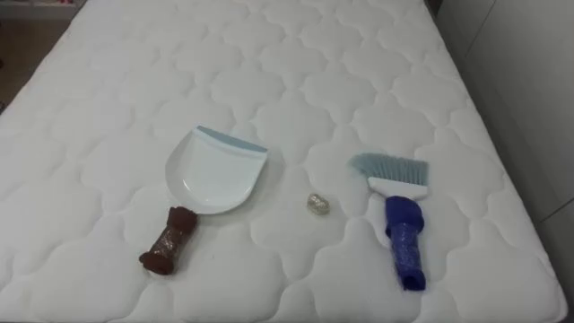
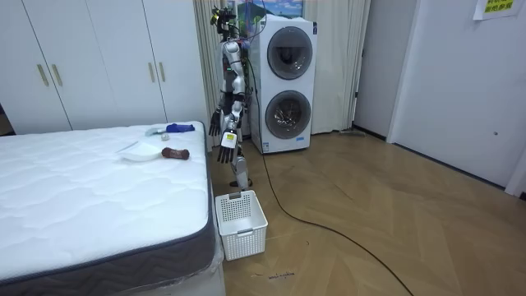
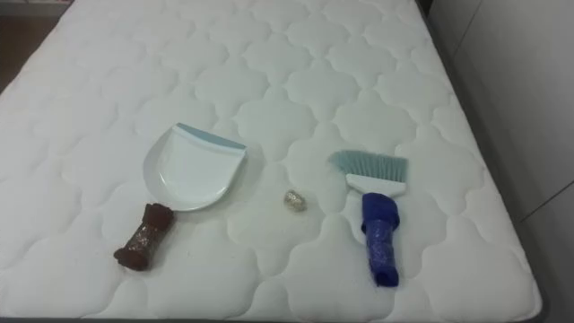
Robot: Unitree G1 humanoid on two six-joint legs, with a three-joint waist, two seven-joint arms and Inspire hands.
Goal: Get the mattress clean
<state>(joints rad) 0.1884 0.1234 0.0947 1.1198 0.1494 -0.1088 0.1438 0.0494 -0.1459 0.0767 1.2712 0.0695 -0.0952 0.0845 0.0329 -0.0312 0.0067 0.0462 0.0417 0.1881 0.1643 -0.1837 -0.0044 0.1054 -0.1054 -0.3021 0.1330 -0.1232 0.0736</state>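
On the white quilted mattress (image 1: 269,72) lies a white dustpan (image 1: 215,170) with a pale blue lip and a brown wrapped handle, left of centre. A small crumpled ball (image 1: 317,204) rests between it and a brush (image 1: 401,215) with pale blue bristles and a blue wrapped handle on the right. In the room view I stand upright at the bed's side by these things. My left hand (image 2: 227,141) and right hand (image 2: 215,125) hang at my sides with relaxed fingers, holding nothing.
A white slatted basket (image 2: 241,222) stands on the wooden floor at the bed's corner. Behind me are stacked washing machines (image 2: 283,82); white wardrobe doors (image 2: 99,57) line the wall beyond the bed. The mattress edge runs close in front of me.
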